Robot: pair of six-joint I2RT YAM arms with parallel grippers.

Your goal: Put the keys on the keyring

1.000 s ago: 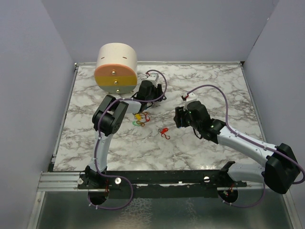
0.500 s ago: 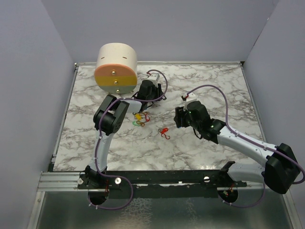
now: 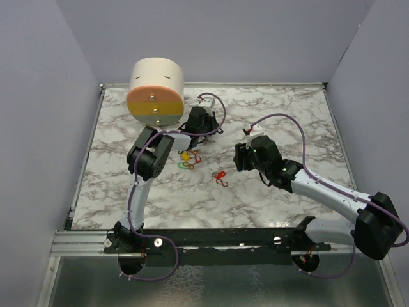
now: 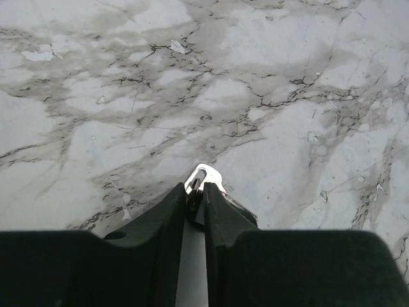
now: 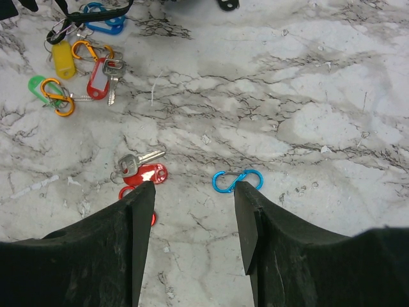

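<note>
A cluster of keys (image 3: 187, 160) lies mid-table. In the right wrist view it shows as a yellow tag (image 5: 64, 59), a red tag (image 5: 97, 80), a green tag (image 5: 37, 85), orange clips (image 5: 59, 97) and a blue clip (image 5: 103, 22). A red tag with a silver key (image 5: 142, 171) lies apart (image 3: 220, 177), next to a blue S-clip (image 5: 238, 181). My right gripper (image 5: 195, 192) is open and empty just above these two (image 3: 239, 158). My left gripper (image 4: 195, 192) is shut on a silver metal clasp (image 4: 203, 176), low over the marble behind the cluster (image 3: 203, 120).
A big cream-and-orange cylinder (image 3: 155, 93) stands at the back left, close to the left gripper. The marble table top (image 3: 287, 115) is ringed by a raised rim and grey walls. A purple cable (image 3: 281, 118) loops over the right arm.
The left arm has shifted very slightly near the cylinder. The right arm and the keys have not moved.
</note>
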